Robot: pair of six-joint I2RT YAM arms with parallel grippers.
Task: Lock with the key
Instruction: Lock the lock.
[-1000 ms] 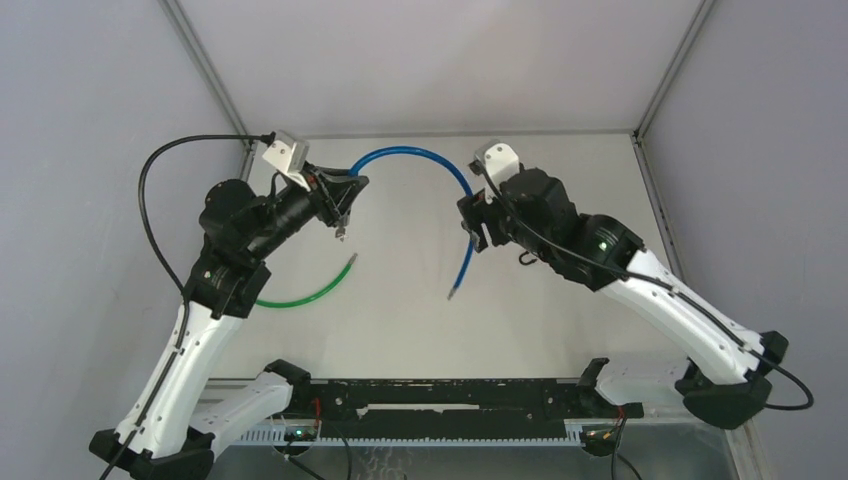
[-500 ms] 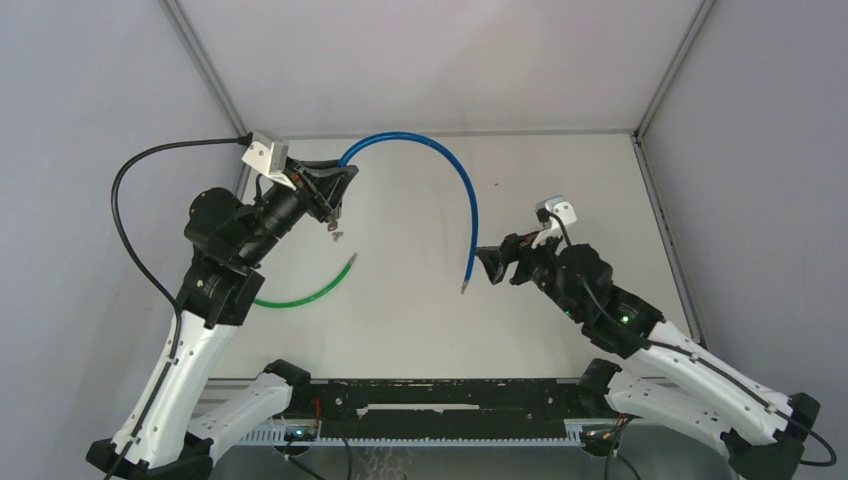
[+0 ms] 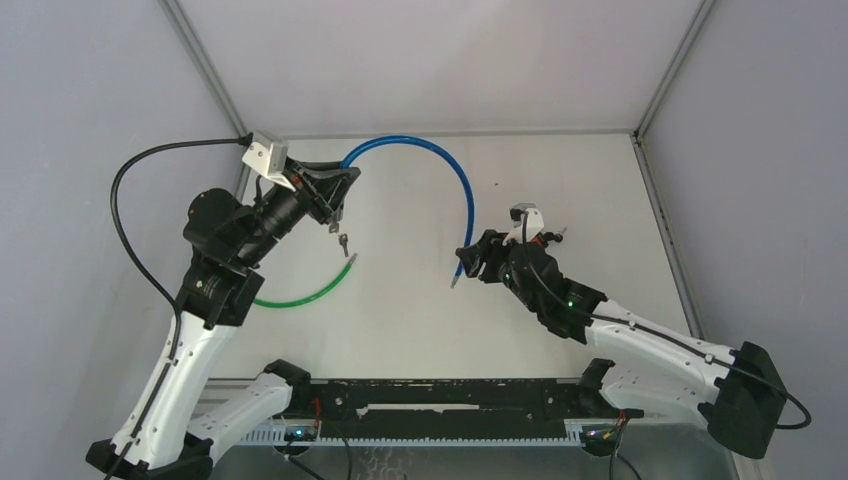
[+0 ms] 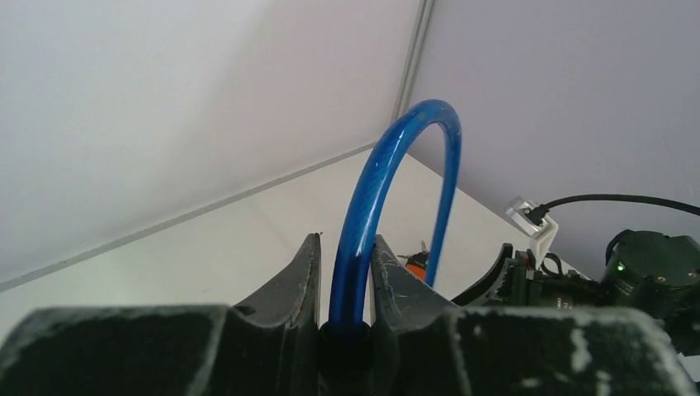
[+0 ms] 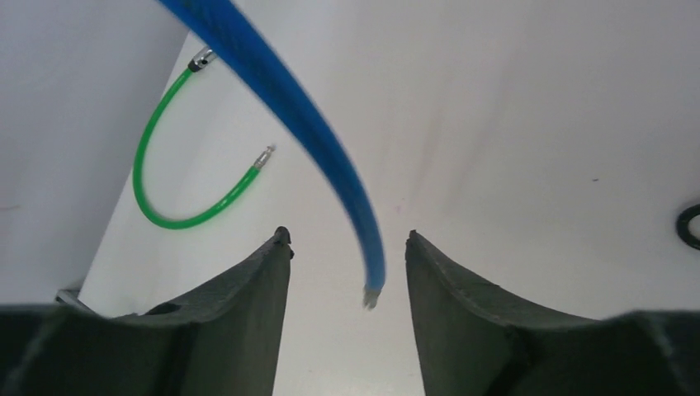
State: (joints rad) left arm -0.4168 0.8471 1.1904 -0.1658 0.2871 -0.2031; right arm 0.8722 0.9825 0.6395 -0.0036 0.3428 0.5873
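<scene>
A blue cable lock (image 3: 440,150) arcs over the table. My left gripper (image 3: 345,180) is shut on its black barrel end; in the left wrist view the blue cable (image 4: 388,165) rises from between the fingers of that gripper (image 4: 345,243). A small metal key (image 3: 343,241) dangles just below it. My right gripper (image 3: 468,262) stands open at the cable's free end. In the right wrist view the metal tip (image 5: 373,295) hangs between the fingers of the right gripper (image 5: 347,235) and touches neither.
A green cable (image 3: 300,298) lies curved on the table left of centre, also in the right wrist view as a green cable (image 5: 165,210). An orange-and-metal item (image 4: 417,264) lies by the right wrist. Grey walls close the sides and back.
The right arm pulled back toward its base, then came in to the blue cable's free end, its jaws narrowing slightly. The left arm lifted the barrel end a little, then held still.
</scene>
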